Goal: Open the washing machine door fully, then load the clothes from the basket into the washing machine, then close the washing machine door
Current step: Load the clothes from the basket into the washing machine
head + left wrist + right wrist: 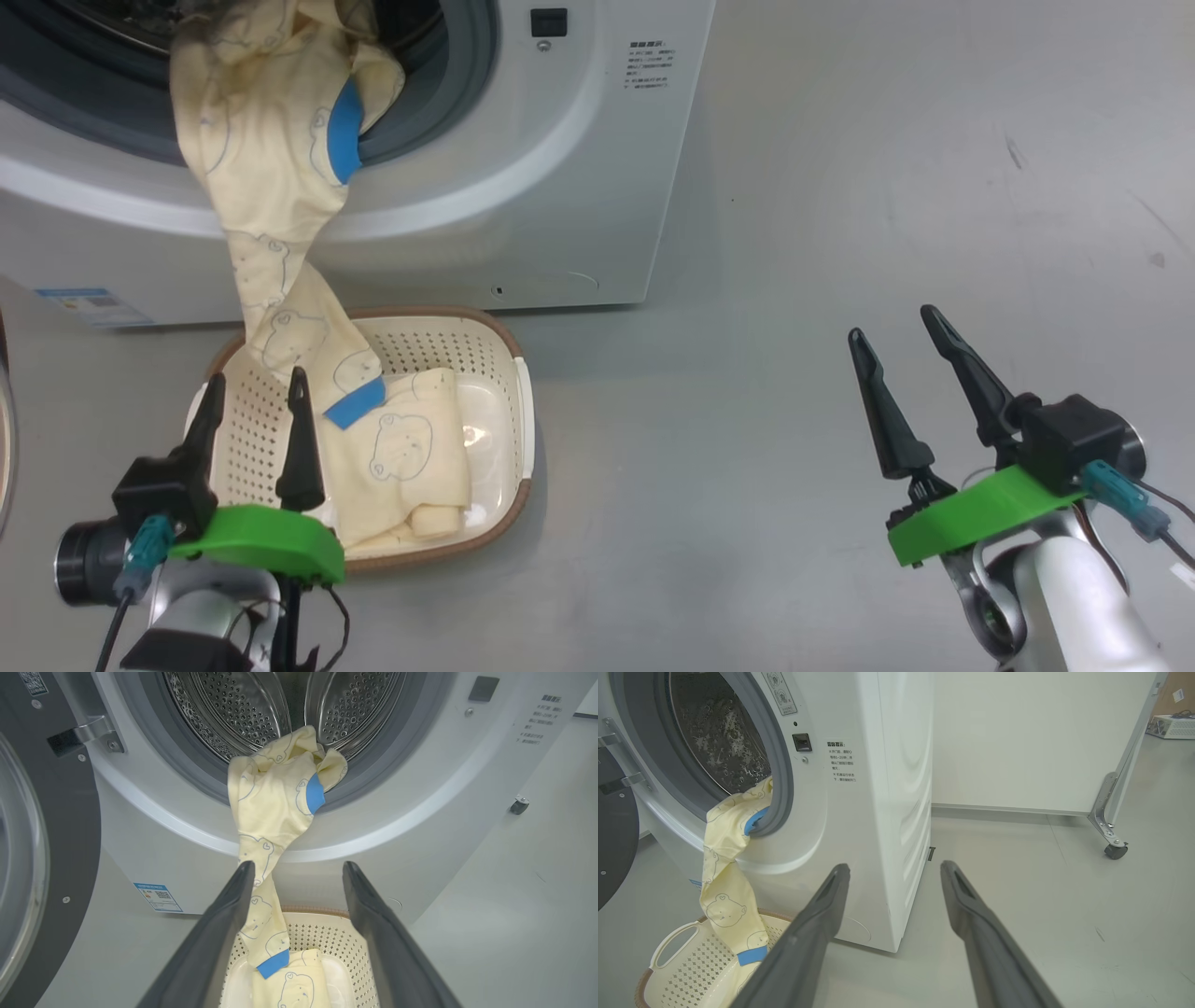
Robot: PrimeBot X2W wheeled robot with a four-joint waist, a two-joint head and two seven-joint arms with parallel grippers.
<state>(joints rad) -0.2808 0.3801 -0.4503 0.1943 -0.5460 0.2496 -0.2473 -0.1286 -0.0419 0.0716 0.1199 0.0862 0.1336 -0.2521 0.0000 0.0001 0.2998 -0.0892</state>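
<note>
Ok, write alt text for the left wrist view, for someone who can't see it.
A cream-yellow bear-print garment hangs half out of the washing machine, its top in the steel drum and its blue-cuffed end trailing into the basket below. The left gripper hovers open in front, and the door stands open at left.

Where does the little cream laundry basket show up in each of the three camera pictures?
Head view: the basket lies lower left, before the washing machine.
Left wrist view: the basket is bottom centre, between the fingers of the left gripper.
Right wrist view: the basket is in the bottom left corner.
Shared landmark: the clothes trailing from the drum into it.
</note>
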